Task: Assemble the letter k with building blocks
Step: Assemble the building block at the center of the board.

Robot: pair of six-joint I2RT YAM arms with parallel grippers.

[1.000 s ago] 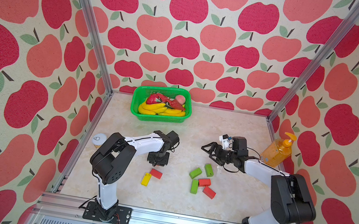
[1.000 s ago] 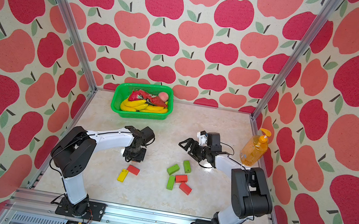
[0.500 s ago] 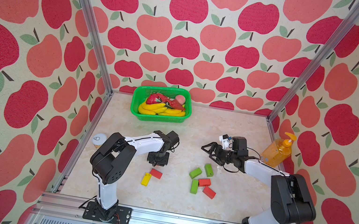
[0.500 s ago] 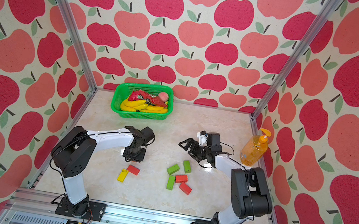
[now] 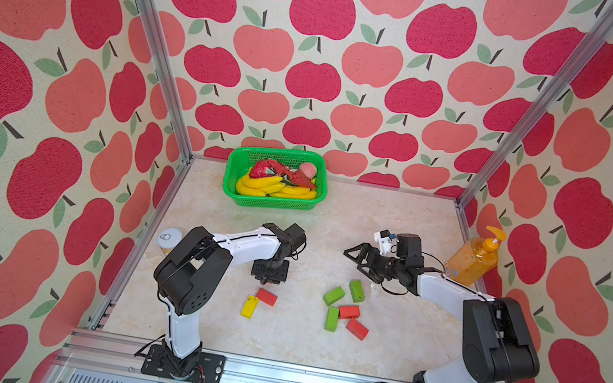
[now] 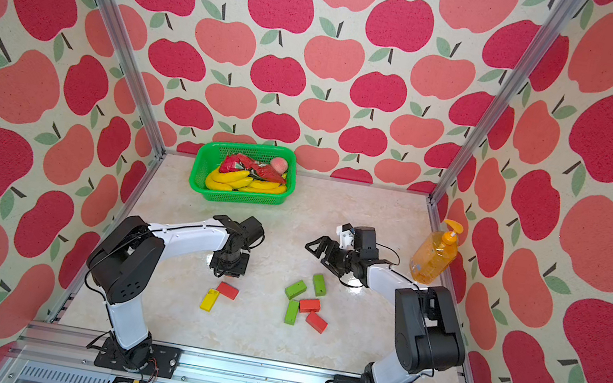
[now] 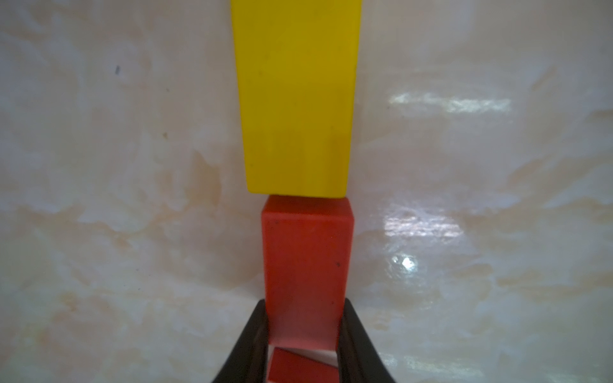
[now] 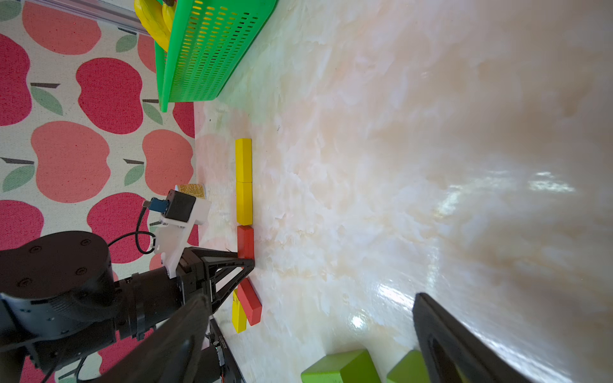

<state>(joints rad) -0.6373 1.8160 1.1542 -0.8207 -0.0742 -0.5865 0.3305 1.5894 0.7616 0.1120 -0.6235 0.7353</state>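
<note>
Small red rectangular matte brick (image 7: 306, 265) lies flat on the pale marbled tabletop (image 7: 116, 199), on the robot's side of the green perforated plastic basket (image 5: 273, 203). In both top views it is hidden under the left wrist. Left gripper (image 7: 303, 308) is clamped across its near end, fingers pinching the two long sides. Its far end butts a yellow rectangular matte brick (image 7: 295, 99). The right wrist view shows a second yellow brick (image 8: 243, 159) beyond it, all three end to end in one straight row. The red one's long axis follows that row, pointing roughly toward the basket.

Reads as the K's stem going down, third piece seated or nearly so. Next, I judge: let go without nudging the row, lift clear, fetch a piece for a slanted arm.

Spare bricks lie farther from the basket: one red (image 5: 266, 296) and one yellow (image 5: 249, 306) together, and three green and two red in a cluster (image 5: 350, 312) apart from them. Right gripper (image 5: 355, 257) is spread wide and empty, hovering basket-side of that cluster.
</note>
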